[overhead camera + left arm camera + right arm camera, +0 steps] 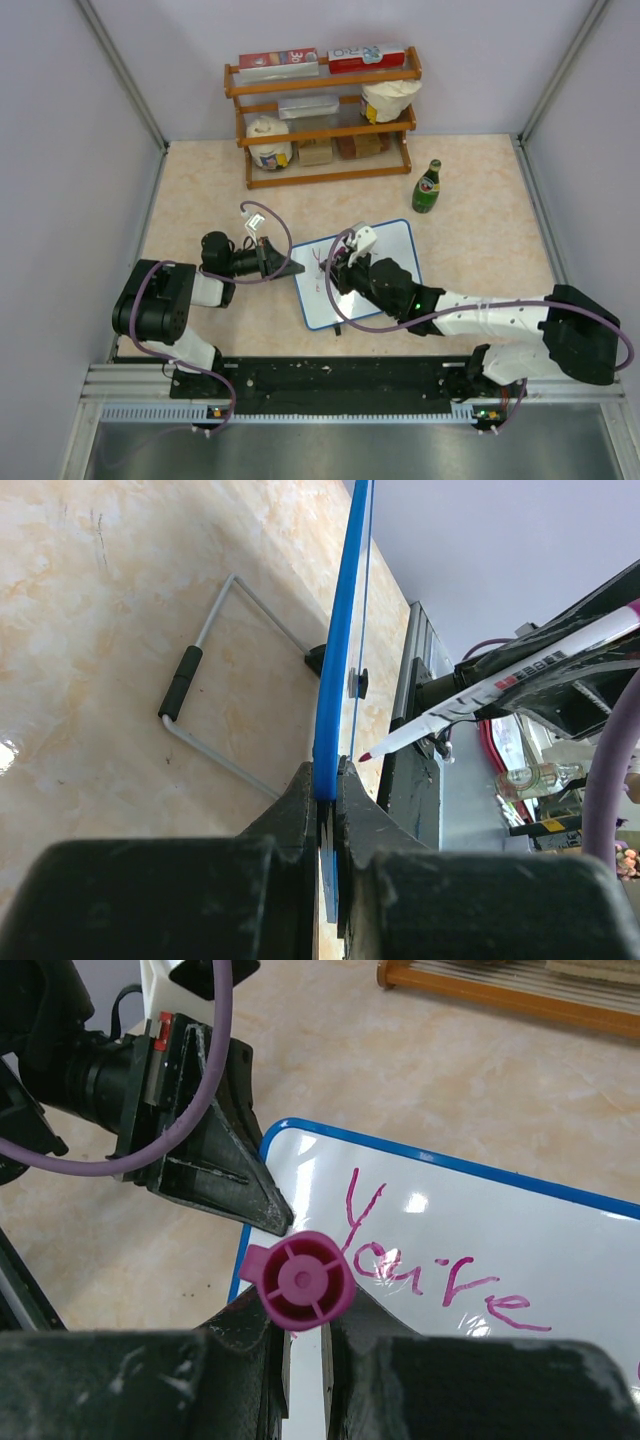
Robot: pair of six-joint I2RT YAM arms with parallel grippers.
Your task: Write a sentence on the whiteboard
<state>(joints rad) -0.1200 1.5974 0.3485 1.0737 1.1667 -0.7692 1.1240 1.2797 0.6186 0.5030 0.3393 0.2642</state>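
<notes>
The whiteboard (385, 255) stands at a slant on the table with a blue frame, and pink handwriting (420, 1260) reading "You're" runs across it. My left gripper (295, 270) is shut on the board's left edge; in the left wrist view its jaws (328, 785) pinch the blue frame (335, 680). Over the board's left part, my right gripper (342, 272) is shut on a pink marker (300, 1280), seen end-on between its jaws. From the left wrist, the marker (500, 685) slants down with its tip (365, 756) close to the board face.
A wooden shelf (325, 115) with boxes and food packs stands at the back. A green bottle (428, 188) stands just behind the board's far right corner. A wire stand with a black grip (200, 650) rests on the table under the board. Grey walls enclose the table.
</notes>
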